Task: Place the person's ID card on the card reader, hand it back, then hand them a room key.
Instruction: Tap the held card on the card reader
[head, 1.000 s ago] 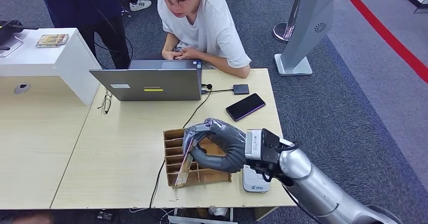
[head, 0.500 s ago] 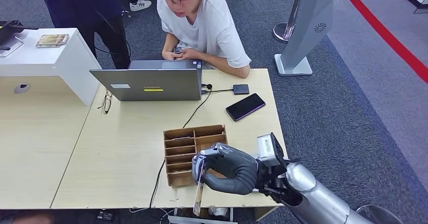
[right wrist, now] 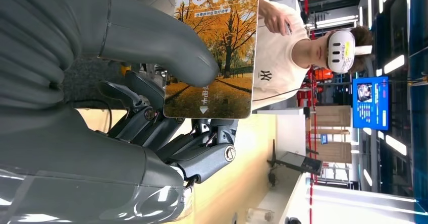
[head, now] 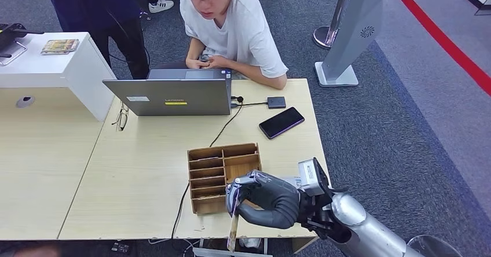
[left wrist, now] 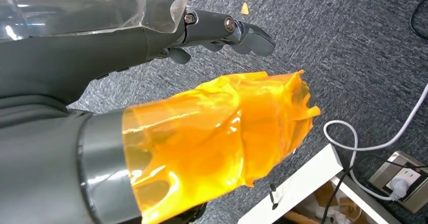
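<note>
Room key (right wrist: pixel 214 52), a card printed HOTEL over an autumn tree scene, is pinched in the right hand (head: pixel 263 198), thumb on its face and the darker fingers (right wrist: pixel 202 153) behind it. In the head view the card hangs edge-on below the hand, at the near edge of the bench (head: pixel 139 176), just in front of the wooden slotted card box (head: pixel 223 176). The left hand (left wrist: pixel 91 47) hangs over grey carpet, its fingers stretched out with nothing in them, an orange film on its thumb. Farther off lie a phone (head: pixel 281 122) and a laptop (head: pixel 171 96), with a seated person (head: pixel 231 25) behind it. Judging by this, the key looks drawn from the box and the last step is underway: it is not yet handed over, and I cannot tell whether the ID card steps are done
</note>
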### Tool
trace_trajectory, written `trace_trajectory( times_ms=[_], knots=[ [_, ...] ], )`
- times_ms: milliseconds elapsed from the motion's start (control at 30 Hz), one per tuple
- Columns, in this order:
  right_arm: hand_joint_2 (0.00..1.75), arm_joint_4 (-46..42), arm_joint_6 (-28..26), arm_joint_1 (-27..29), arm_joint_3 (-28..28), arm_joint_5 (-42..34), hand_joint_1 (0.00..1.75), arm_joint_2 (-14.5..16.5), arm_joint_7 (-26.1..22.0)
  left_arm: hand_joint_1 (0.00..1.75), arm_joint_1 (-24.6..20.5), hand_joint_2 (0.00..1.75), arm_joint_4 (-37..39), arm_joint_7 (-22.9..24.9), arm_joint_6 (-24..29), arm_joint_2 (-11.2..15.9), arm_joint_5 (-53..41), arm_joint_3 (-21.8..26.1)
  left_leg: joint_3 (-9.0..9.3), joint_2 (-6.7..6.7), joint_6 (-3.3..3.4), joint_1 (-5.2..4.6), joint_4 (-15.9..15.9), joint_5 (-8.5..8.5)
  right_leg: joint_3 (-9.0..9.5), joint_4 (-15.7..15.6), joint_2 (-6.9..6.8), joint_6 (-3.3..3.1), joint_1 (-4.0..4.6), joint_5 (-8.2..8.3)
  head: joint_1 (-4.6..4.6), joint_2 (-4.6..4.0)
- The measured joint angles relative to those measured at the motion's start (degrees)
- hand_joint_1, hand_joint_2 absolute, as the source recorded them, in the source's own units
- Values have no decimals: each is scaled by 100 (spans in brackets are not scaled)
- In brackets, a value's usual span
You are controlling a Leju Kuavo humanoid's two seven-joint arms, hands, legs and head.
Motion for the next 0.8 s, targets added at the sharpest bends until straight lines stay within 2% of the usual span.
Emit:
trace_trajectory(
  times_ms=[400,800],
  knots=[
    [175,151,-277,85,-66,95,175,-193,9,0,-36,0,20,1,41,-23,104,0,0,0,0,0,0,0,0,0,-1,0,0,0,0,0],
    [175,460,-378,442,-248,121,175,-381,9,0,-53,0,38,6,45,-27,213,-2,-1,-3,0,0,0,0,0,-1,-4,0,0,0,-1,0]
  ],
)
